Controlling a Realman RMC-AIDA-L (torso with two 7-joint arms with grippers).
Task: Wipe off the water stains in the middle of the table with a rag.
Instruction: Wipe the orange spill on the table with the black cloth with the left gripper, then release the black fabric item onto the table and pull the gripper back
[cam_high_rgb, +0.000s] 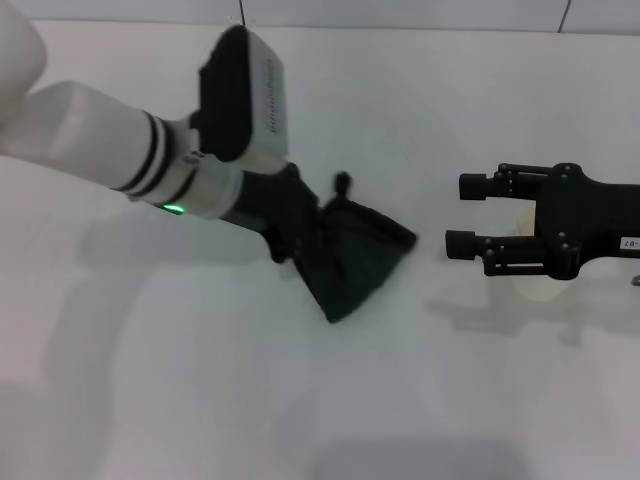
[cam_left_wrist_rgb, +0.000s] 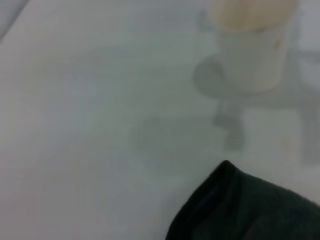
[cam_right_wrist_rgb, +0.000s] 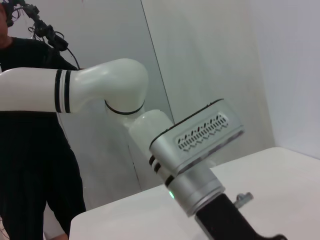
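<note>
The dark green-black rag (cam_high_rgb: 358, 256) lies spread on the white table (cam_high_rgb: 200, 380) near its middle. It also shows in the left wrist view (cam_left_wrist_rgb: 250, 210). My left gripper (cam_high_rgb: 292, 228) comes in from the left and is shut on the rag's near edge, pressing it onto the table. The rag's small loop tab (cam_high_rgb: 343, 183) sticks up behind it. No orange-brown water stain shows in any view; only a faint damp mark (cam_left_wrist_rgb: 160, 142) lies ahead of the rag. My right gripper (cam_high_rgb: 465, 214) hovers open and empty to the right of the rag.
A white paper cup (cam_left_wrist_rgb: 250, 45) with orange liquid stands just beyond the rag, under my right gripper, and shows in the head view (cam_high_rgb: 522, 216). A person in black (cam_right_wrist_rgb: 30, 150) stands behind the table in the right wrist view, past my left arm (cam_right_wrist_rgb: 195, 145).
</note>
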